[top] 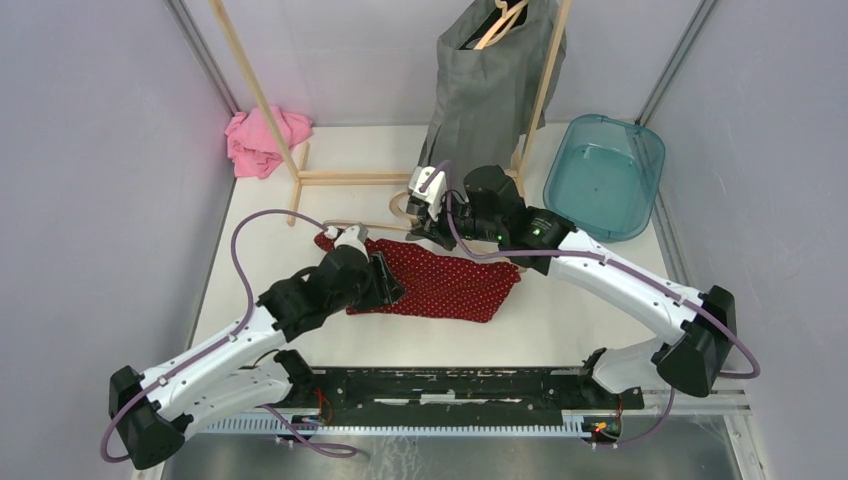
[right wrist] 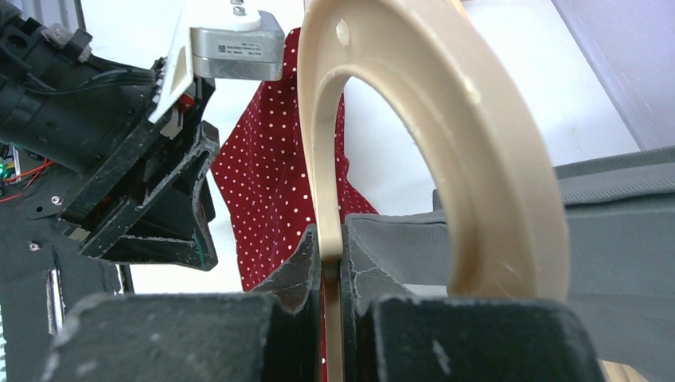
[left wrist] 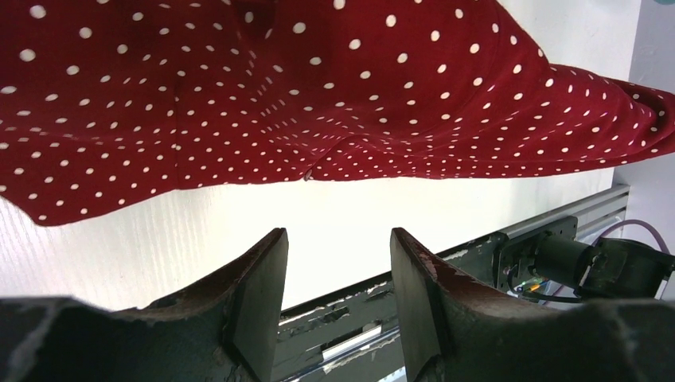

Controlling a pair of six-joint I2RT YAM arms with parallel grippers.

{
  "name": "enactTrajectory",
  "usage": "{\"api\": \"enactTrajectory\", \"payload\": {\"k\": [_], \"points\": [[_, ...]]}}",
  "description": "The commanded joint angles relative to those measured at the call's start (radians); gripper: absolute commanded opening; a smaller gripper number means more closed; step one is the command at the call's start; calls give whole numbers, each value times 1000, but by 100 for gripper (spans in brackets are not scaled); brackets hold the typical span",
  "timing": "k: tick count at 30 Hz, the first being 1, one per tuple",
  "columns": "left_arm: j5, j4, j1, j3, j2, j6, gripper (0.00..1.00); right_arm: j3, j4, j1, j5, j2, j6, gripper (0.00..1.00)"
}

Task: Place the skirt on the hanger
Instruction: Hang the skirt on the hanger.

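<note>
The red skirt with white dots (top: 450, 285) hangs from a hanger above the white table, also seen in the left wrist view (left wrist: 318, 95) and the right wrist view (right wrist: 271, 175). My right gripper (top: 425, 225) (right wrist: 330, 247) is shut on the curved hook of the pale wooden hanger (right wrist: 477, 143) (top: 398, 207), held at the skirt's far edge. My left gripper (top: 385, 280) (left wrist: 338, 239) is open and empty, near the skirt's left part, its jaws framing bare table just off the hem. It also shows in the right wrist view (right wrist: 151, 199).
A wooden clothes rack (top: 265, 100) stands at the back with a grey garment (top: 490, 90) hung on another hanger. A teal plastic tub (top: 603, 175) sits at the back right. A pink cloth (top: 265, 140) lies at the back left.
</note>
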Motion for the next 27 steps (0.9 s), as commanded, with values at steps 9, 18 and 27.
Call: {"api": "enactTrajectory", "payload": {"k": [9,18,27], "points": [[-31,32,2,11,-31,-27,57,142,8,6,36,-48,31,1],[-42,-43,1,151,-6,22,58,249,-52,4,70,-31,33,1],[-5,6,2,131,-38,-1,59,359,-83,4,154,42,57,1]]}}
